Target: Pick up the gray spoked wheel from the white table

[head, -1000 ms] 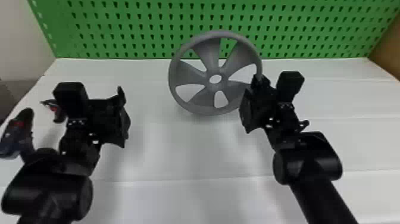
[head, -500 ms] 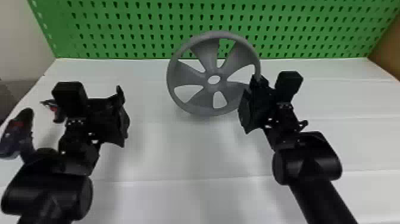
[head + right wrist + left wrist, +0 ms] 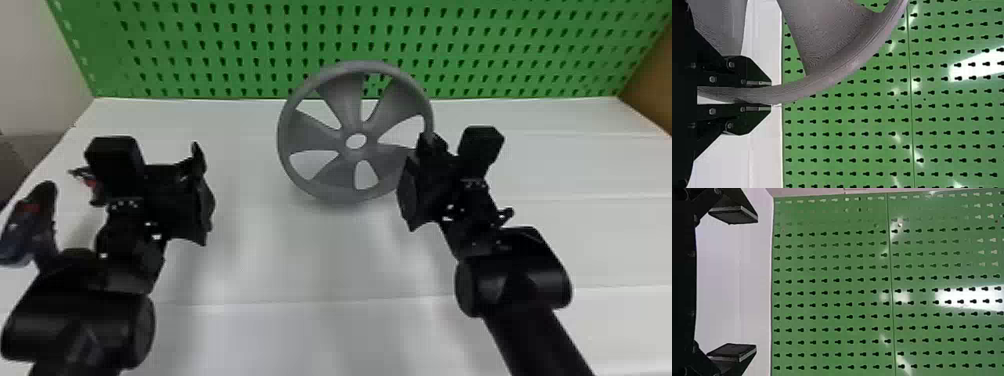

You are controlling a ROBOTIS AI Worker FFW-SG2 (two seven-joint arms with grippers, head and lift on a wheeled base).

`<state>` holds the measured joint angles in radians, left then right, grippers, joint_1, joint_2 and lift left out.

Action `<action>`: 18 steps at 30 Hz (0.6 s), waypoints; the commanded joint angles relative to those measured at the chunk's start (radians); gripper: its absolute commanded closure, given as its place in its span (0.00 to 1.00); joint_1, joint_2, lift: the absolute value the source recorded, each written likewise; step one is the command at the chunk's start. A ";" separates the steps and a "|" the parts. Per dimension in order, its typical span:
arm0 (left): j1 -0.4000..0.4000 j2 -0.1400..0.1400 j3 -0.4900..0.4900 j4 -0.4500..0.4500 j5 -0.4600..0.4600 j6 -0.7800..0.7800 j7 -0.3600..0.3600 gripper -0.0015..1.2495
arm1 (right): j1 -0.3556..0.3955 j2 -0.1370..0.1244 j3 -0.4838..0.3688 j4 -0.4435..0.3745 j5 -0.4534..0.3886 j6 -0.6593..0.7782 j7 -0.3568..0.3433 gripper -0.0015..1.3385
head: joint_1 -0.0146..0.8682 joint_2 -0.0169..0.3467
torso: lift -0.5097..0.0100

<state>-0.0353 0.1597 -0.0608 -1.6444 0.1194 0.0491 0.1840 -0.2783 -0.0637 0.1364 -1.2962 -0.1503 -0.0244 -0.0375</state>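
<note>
One gray five-spoked wheel is held by the right hand, its rim pinched between two nearly closed fingers at the wheel's right side. The rim was presumably chosen because it is narrow enough to be clasped, whereas the broad spokes would be harder to take between flat fingers. The wheel is kept on edge and leaning somewhat, its open face toward the head camera; whether its lower edge is touching the white surface or is just above it cannot be told. Well to the left of the wheel, the left hand is held empty with its fingers spread wide, probably because one grip is thought sufficient and the wheel is to be left free to rise. Behind the wheel a green pegboard is seen, so a lift may best be made straight up, with contact avoided. Farther left of the wheel, beyond the left hand, tools are placed out of the way. Counted, there are one wheel, with five spokes and five openings around one center hole; two hands, one gripping and one empty; one drill-like tool; and one smaller red-and-black item, partly hidden.
</note>
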 commanded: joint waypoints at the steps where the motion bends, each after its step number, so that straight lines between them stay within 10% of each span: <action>1: 0.000 -0.002 0.001 0.000 -0.003 0.002 0.000 0.10 | 0.004 0.001 -0.003 -0.002 0.000 0.000 0.001 0.86 | 0.88 0.05 | 0.80; 18: 0.000 -0.002 0.003 0.002 -0.004 0.002 0.000 0.10 | 0.004 0.001 -0.006 -0.005 -0.003 0.011 0.001 0.86 | 0.88 0.05 | 0.80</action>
<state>-0.0353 0.1580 -0.0580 -1.6439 0.1150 0.0507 0.1840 -0.2742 -0.0629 0.1291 -1.3004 -0.1527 -0.0165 -0.0370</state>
